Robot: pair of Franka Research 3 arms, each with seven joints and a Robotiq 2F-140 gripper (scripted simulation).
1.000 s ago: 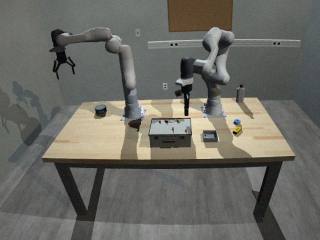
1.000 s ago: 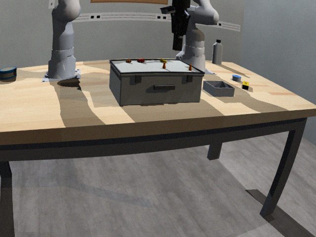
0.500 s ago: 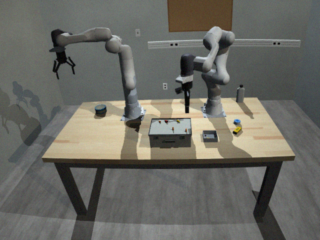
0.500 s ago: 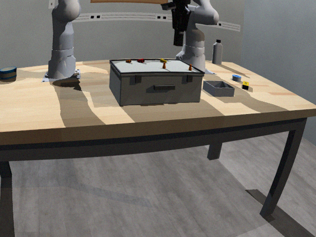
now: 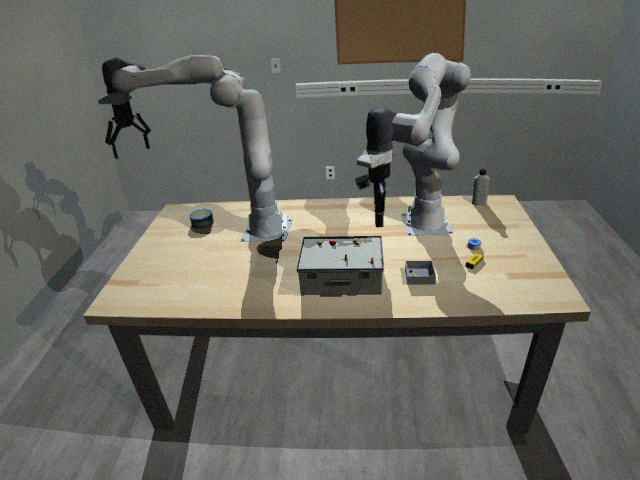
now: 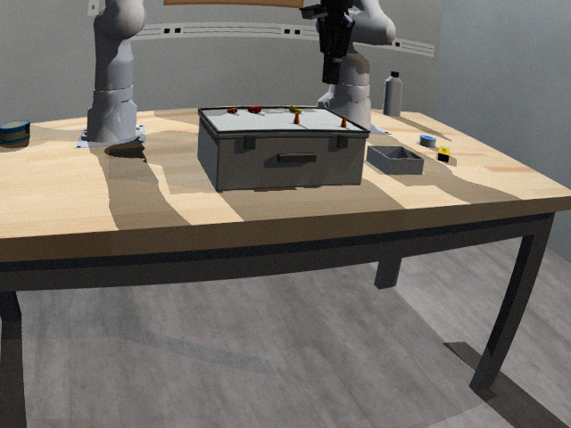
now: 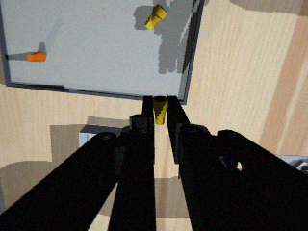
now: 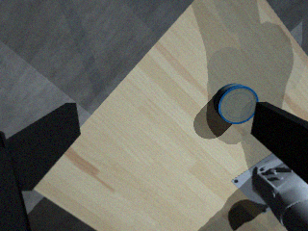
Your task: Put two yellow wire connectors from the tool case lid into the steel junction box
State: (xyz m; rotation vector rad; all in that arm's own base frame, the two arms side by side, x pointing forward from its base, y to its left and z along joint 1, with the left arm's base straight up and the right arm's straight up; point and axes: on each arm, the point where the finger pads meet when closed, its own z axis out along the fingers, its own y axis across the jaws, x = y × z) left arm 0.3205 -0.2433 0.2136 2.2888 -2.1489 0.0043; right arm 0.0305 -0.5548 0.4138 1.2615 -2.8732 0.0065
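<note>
One yellow connector (image 7: pixel 160 112) is gripped between the fingers of the left end effector (image 5: pixel 379 225) (image 6: pixel 330 83) (image 7: pixel 160 110), raised above the desk (image 5: pixel 206 289) (image 6: pixel 55 198) (image 7: pixel 250 72) (image 8: pixel 144 144). Another yellow connector (image 5: pixel 356 242) (image 6: pixel 294 109) (image 7: pixel 156 17) lies on the case lid (image 5: pixel 320 258) (image 6: pixel 258 121) (image 7: pixel 87 58). Beside the case stands the open junction box (image 5: pixel 421 281) (image 6: pixel 408 167) (image 7: pixel 103 129); no yellow connector can be seen inside. The right end effector (image 5: pixel 131 151) (image 8: pixel 166 118) is wide open, well away from the case.
</note>
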